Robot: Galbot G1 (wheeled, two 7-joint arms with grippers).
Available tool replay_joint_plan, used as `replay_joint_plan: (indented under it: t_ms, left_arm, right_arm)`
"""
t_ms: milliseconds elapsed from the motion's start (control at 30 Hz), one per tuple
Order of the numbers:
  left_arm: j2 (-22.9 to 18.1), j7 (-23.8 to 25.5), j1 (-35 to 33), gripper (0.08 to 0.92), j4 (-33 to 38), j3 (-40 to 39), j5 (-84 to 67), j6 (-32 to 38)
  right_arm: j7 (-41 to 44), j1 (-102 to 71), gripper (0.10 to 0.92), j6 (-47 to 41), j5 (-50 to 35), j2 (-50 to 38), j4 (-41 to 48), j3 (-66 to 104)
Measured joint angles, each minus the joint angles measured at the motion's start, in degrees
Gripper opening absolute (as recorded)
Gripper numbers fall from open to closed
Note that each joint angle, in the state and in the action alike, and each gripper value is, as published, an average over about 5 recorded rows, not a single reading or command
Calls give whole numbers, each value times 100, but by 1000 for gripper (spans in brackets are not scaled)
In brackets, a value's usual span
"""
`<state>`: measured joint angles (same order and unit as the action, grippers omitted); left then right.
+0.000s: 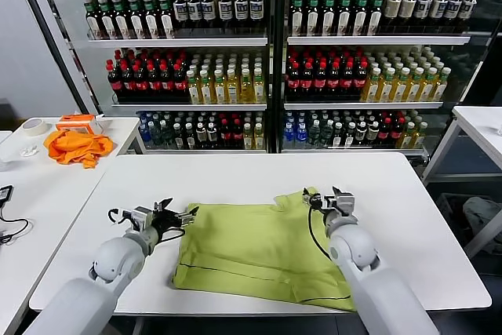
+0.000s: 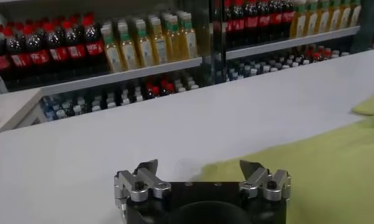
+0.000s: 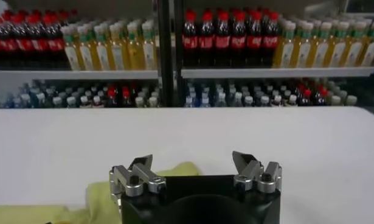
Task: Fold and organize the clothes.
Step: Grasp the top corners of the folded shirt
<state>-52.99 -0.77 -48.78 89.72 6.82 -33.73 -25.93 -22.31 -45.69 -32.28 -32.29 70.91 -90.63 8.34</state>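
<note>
The lime T-shirt (image 1: 259, 249) lies folded on the white table (image 1: 235, 174), between my two arms. My left gripper (image 1: 174, 213) is open and empty, low at the shirt's far-left corner. In the left wrist view the left gripper (image 2: 199, 165) has its jaws spread over the shirt's edge (image 2: 308, 158). My right gripper (image 1: 329, 195) is open and empty at the shirt's far-right corner. In the right wrist view the right gripper (image 3: 193, 161) has its jaws wide apart, with a bit of shirt (image 3: 101, 195) below.
Shelves of bottles (image 1: 267, 60) stand behind the table. An orange cloth (image 1: 76, 147), an orange-and-white box (image 1: 76, 121) and a tape roll (image 1: 33, 126) lie on a side table at the left. Another white table (image 1: 478, 123) is at the right.
</note>
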Motion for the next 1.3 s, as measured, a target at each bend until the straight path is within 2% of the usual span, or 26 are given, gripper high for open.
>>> replay_joint_plan:
  t_ms: [433, 967, 1100, 1300]
  left_arm:
    - [-114, 172, 351, 823, -481, -188, -159, 5]
    - [-167, 197, 327, 818, -597, -225, -223, 49]
    - [-171, 204, 292, 741, -591, -228, -243, 58]
    - [-207, 262, 228, 568, -583, -200, -253, 70]
  right_arm:
    - [62, 479, 823, 268, 26, 268, 926, -177]
    - [65, 578, 817, 274, 16, 359, 1213, -207]
    - [71, 563, 750, 264, 26, 353, 1215, -207]
    - [113, 540, 577, 265, 35, 341, 1219, -196]
